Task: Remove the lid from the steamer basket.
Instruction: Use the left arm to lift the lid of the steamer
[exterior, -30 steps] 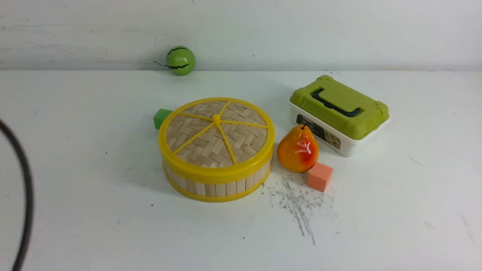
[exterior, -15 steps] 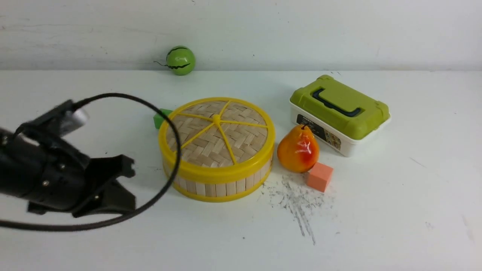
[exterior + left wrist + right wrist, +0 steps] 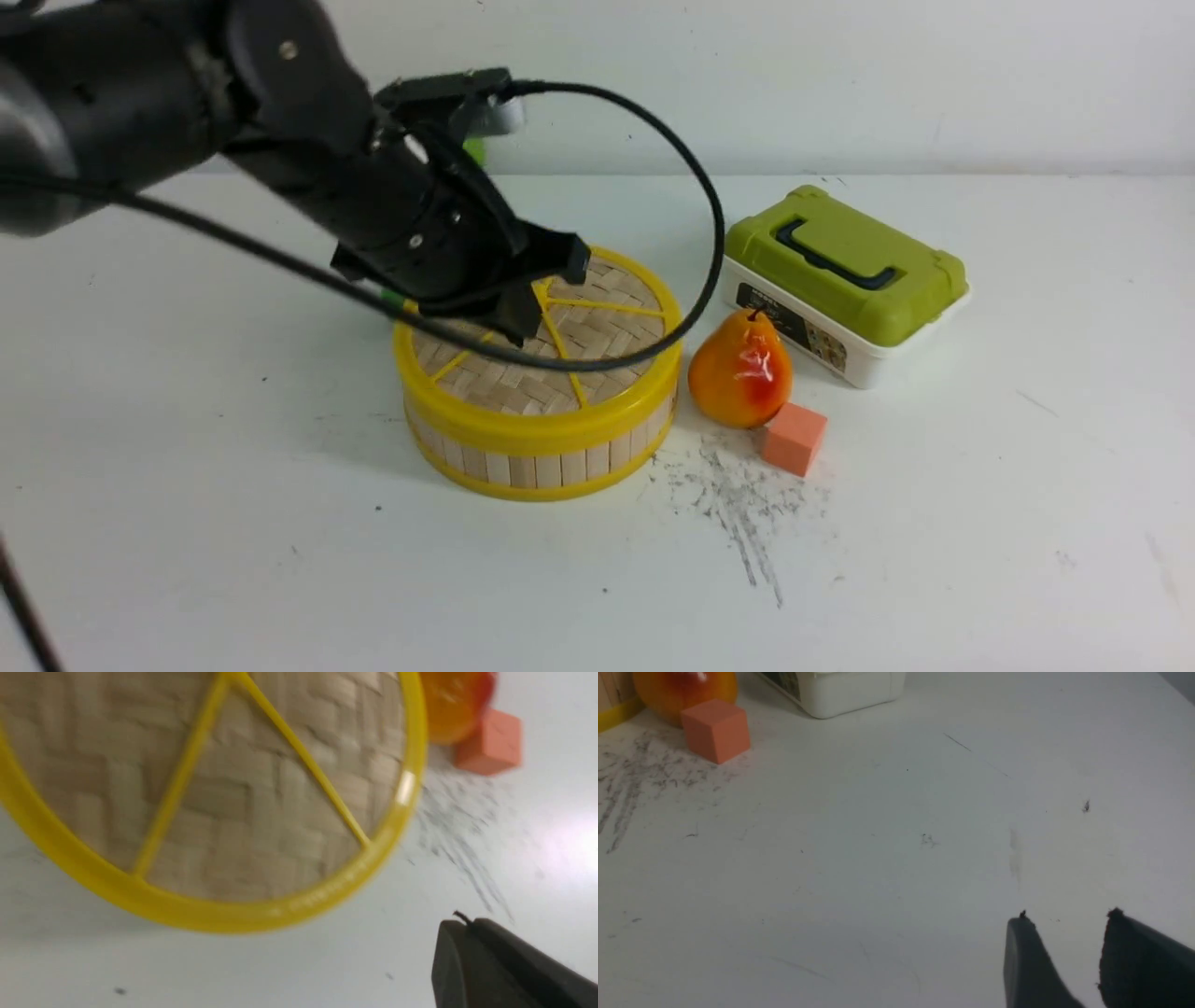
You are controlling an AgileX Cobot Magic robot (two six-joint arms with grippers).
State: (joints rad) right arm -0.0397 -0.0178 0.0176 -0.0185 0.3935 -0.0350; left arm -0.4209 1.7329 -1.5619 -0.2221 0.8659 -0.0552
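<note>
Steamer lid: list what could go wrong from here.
1. The left jaws are shut above the lid; coming down closed, they might push it rather than grip it.
2. The arm's looping cable hangs over the lid and could snag its rim.
3. The pear sits close beside the steamer basket, so a sideways slip may knock it.

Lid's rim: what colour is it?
The rim is plain yellow, clearest in the front view.

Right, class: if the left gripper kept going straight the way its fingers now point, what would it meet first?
Probably the woven lid of the steamer basket. The left gripper points down over it in the front view, though its height above is unclear.
</note>
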